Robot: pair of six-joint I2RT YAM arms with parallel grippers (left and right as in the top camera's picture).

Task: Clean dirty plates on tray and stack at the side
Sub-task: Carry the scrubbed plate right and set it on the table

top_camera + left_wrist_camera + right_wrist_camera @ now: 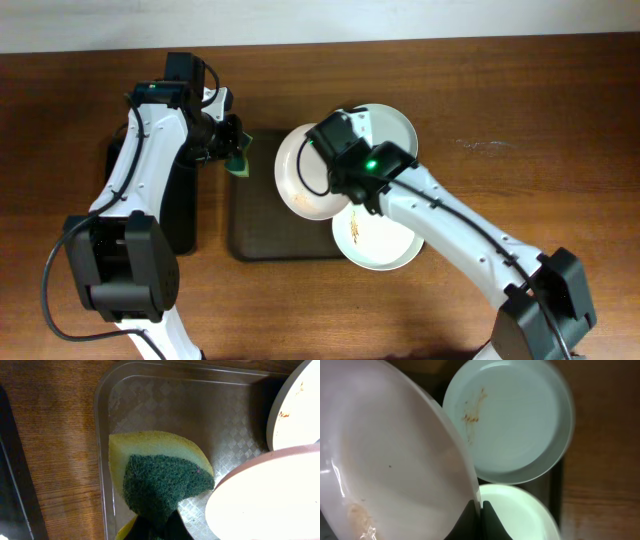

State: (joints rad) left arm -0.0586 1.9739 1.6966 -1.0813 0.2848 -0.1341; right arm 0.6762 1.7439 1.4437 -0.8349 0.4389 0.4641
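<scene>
right arm (450,215) sprawls across the right end of the tray (260,235), covering parts of all three plates (300,185). at the tray's left rim the sponge (160,480) swallows the left gripper (159,529), its fingers cropped at the bottom edge. above the tray, the held plate (395,460) shows a smear too blurred to read.

1. The tray (262,228) is lying on the surface (520,110) between the two arms.
2. A side tray (183,215) is lying just beside it on the left, partly under the left arm.
3. A sponge (160,480) is sitting in the left gripper (160,529), hanging over the tray's back left corner, just inside the rim.
4. The first plate (300,180) is tilting above the tray's right half, with the right gripper (481,507) pinching its right rim.
5. The second plate (398,125) is lying behind and right of it, reaching past the tray's back right corner.
6. The third plate (385,250) is lying in front and right of it, reaching past the tray's front right corner.
</scene>
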